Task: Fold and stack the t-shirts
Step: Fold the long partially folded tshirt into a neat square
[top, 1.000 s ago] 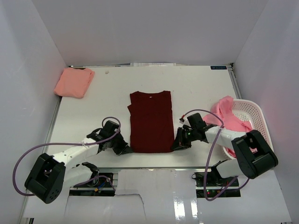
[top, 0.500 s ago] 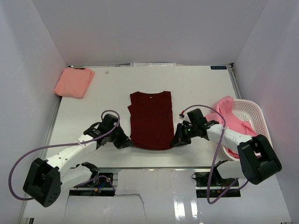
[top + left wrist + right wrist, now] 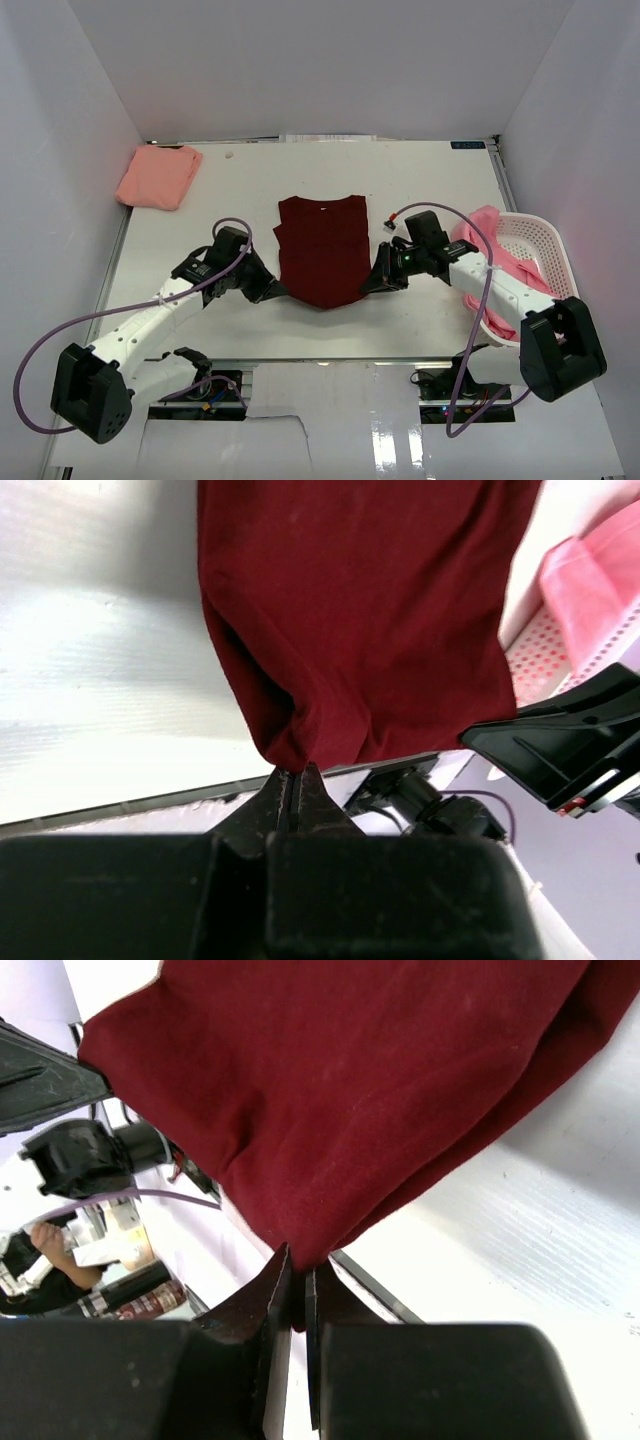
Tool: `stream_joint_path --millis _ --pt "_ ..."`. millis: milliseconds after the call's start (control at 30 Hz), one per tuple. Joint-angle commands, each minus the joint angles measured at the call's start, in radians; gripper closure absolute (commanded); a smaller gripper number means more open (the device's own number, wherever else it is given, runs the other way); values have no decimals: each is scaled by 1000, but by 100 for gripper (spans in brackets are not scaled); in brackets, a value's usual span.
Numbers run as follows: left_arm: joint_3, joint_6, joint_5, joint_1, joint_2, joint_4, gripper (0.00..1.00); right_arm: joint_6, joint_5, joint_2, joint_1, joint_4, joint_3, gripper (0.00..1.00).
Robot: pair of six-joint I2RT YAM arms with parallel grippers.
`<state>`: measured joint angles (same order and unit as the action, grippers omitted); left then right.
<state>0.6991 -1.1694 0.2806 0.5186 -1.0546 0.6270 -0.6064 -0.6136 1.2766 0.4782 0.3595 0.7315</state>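
Three t-shirts in view, one dark maroon t-shirt at centre, one folded salmon t-shirt at ten o'clock, one pink t-shirt at three o'clock, one white mesh basket, two grippers, left gripper and right gripper, one bench

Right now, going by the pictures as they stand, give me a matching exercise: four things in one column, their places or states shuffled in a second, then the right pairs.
Things
1. maroon t-shirt
2. salmon t-shirt
3. pink t-shirt
4. white basket

Places or states
a. folded, at the far left corner of the table
b. spilling over the basket's rim
c. near corners pinched by the left gripper and the right gripper
d. standing at the table's right edge

Pairs: 1-c, 2-a, 3-b, 4-d
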Motion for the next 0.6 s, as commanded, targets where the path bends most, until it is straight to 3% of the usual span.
stream_joint_path --millis 0,567 --pt "77 23 -6 -55 -5 27 100 34 -40 6 -30 41 109 92" --pt "364 172 81 -204 -320 -62 100 108 -107 269 -125 114 469 92"
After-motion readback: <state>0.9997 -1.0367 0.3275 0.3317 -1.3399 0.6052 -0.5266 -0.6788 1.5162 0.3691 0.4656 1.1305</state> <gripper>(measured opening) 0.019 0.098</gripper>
